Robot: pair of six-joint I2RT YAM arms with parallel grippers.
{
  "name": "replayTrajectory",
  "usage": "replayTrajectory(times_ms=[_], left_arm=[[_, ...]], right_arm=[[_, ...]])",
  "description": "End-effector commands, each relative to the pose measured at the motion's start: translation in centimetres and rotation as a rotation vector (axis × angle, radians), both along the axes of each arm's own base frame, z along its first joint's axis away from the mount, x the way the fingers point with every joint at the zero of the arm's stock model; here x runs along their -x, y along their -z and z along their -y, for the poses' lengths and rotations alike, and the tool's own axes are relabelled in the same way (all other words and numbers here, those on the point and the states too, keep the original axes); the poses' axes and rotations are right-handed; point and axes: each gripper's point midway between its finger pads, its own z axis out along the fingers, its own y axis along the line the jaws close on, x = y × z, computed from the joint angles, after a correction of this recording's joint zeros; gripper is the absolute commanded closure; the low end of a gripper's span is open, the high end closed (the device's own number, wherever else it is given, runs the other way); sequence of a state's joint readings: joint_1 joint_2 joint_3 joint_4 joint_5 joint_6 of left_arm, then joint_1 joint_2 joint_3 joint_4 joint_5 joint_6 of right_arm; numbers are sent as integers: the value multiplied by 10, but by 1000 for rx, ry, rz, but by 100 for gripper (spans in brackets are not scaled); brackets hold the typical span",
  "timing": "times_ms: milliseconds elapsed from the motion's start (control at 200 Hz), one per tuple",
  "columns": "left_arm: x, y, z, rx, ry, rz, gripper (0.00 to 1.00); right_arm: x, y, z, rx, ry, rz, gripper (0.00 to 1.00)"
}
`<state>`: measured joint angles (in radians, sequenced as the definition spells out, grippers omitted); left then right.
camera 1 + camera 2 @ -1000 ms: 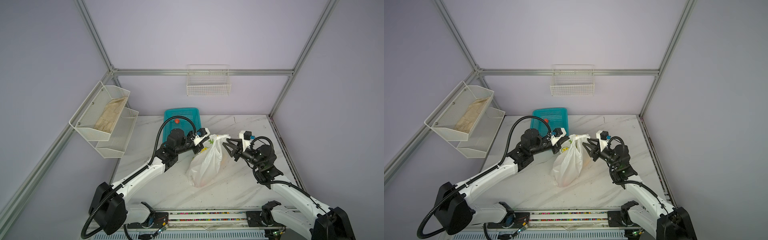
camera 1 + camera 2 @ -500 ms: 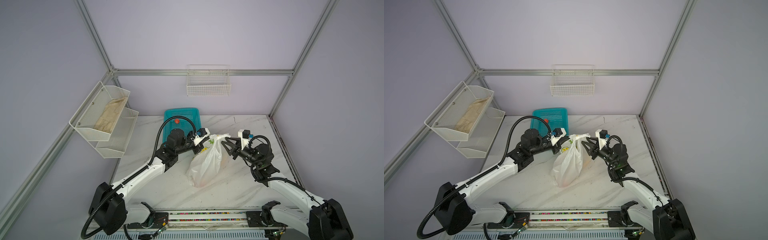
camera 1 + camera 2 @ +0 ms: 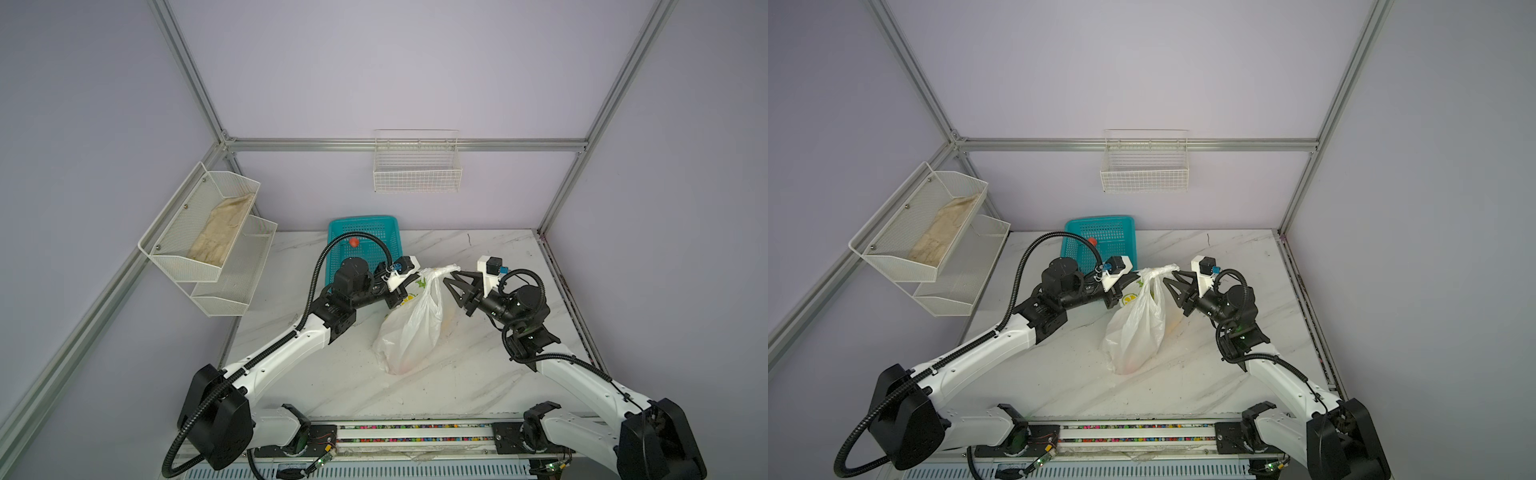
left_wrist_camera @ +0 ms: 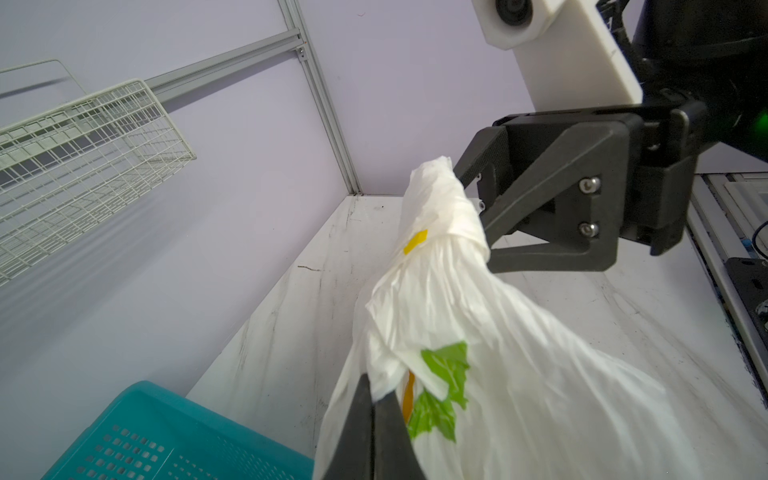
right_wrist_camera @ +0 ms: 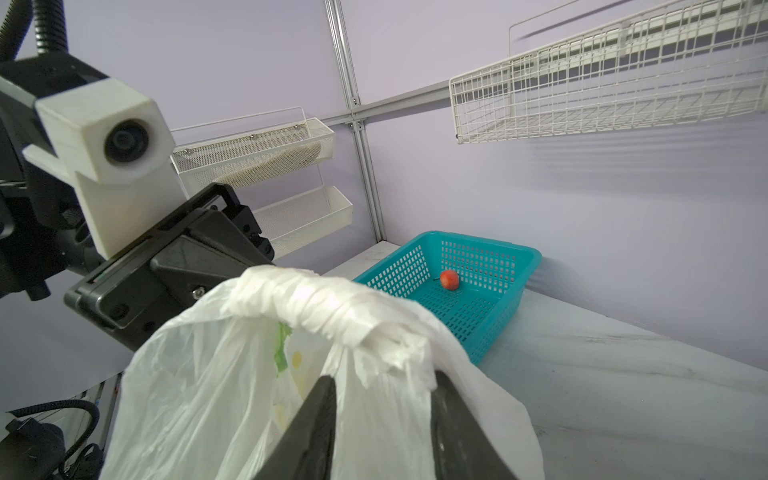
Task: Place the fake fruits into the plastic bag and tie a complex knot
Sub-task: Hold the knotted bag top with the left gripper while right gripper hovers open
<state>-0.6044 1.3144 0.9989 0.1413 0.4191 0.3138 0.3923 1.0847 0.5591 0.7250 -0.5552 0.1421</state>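
One plastic bag (image 3: 415, 328) mid-frame; bare table (image 3: 457, 395) below and right, teal basket (image 3: 361, 219) close upper left.
Left gripper (image 4: 376, 395) clenched on bag film; right gripper (image 5: 384, 376) spread, straddling the knot (image 4: 444, 208) at bag top.

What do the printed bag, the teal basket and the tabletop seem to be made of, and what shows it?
The plastic bag: thin translucent plastic film, slightly glossy; it crumples into fine creases. The teal basket: probably rigid moulded plastic, given its even grid of holes and smooth rim. The table: white with grey veins, marble or a marble-look surface; cannot tell which.
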Motion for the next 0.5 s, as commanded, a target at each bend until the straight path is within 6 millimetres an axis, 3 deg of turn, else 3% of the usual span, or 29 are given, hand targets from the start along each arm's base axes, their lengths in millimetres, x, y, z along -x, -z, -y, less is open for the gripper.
replayTrajectory(times_ms=[0, 220, 495], left_arm=[[5, -5, 2, 27, 21, 18, 100], [4, -4, 2, 25, 22, 16, 100], [4, -4, 2, 24, 21, 18, 100]], right_arm=[[-10, -17, 15, -12, 108, 39, 63], [-10, -10, 12, 68, 95, 46, 64], [2, -25, 8, 89, 51, 117, 66]])
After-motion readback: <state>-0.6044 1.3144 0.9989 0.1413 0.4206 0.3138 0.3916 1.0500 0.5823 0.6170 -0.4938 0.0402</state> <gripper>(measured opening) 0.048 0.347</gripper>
